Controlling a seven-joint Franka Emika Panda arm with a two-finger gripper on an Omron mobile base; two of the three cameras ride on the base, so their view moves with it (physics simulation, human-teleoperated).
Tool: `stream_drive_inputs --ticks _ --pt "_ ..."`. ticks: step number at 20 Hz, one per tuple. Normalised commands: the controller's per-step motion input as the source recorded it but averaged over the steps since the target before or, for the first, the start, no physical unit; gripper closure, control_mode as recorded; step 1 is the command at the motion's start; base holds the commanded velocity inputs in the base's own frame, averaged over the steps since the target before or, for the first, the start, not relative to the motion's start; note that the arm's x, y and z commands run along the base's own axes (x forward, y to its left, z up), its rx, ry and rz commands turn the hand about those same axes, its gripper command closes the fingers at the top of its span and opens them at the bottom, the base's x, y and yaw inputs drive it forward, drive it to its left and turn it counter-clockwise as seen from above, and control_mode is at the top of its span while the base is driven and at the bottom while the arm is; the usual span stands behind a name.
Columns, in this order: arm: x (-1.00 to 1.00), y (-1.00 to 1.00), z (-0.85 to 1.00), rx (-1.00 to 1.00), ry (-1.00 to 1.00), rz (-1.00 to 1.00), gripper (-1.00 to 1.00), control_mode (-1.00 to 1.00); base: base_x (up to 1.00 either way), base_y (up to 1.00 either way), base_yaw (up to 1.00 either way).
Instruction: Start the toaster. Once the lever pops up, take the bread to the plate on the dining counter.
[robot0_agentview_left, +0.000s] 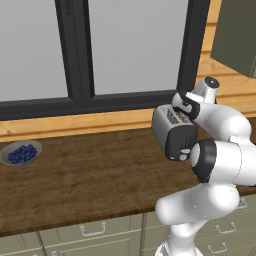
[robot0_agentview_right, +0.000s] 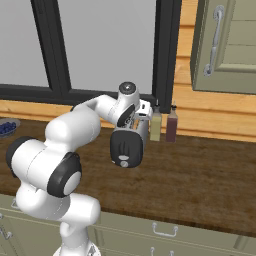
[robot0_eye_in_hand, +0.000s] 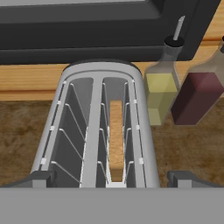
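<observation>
The silver toaster (robot0_eye_in_hand: 94, 131) stands on a wood counter (robot0_agentview_left: 90, 180) below the window, its black end panel (robot0_agentview_right: 126, 147) facing the robot. The bread (robot0_eye_in_hand: 115, 140) stands on edge in the right-hand slot in the hand view, its top below the slot rim. My gripper (robot0_eye_in_hand: 113, 180) hovers just above the near end of the toaster (robot0_agentview_left: 167, 125), open, one fingertip (robot0_eye_in_hand: 39, 179) on each side of the body and holding nothing. I cannot make out the lever on the end panel. The plate and the dining counter are out of view.
Two bottles, one yellow (robot0_eye_in_hand: 159, 94) and one dark red (robot0_eye_in_hand: 199, 94), stand just right of the toaster against the wall. A grey bowl of blueberries (robot0_agentview_left: 20, 152) sits at the counter's far left. A wall cabinet (robot0_agentview_right: 225, 45) hangs at the upper right. Beige drawers (robot0_agentview_left: 92, 230) run under the counter.
</observation>
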Motion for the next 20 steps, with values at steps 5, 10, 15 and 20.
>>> stream_drive_inputs --ticks 5,10,15,20 --pt "0.00 0.00 0.00 0.00 0.00 0.00 -1.00 -1.00 0.00 0.00 0.00" --pt "0.00 0.00 0.00 0.00 0.00 0.00 -1.00 -1.00 0.00 0.00 0.00" --pt "0.00 0.00 0.00 0.00 0.00 0.00 -1.00 -1.00 0.00 0.00 0.00" --pt "0.00 0.00 0.00 0.00 0.00 0.00 -1.00 -1.00 0.00 0.00 0.00"
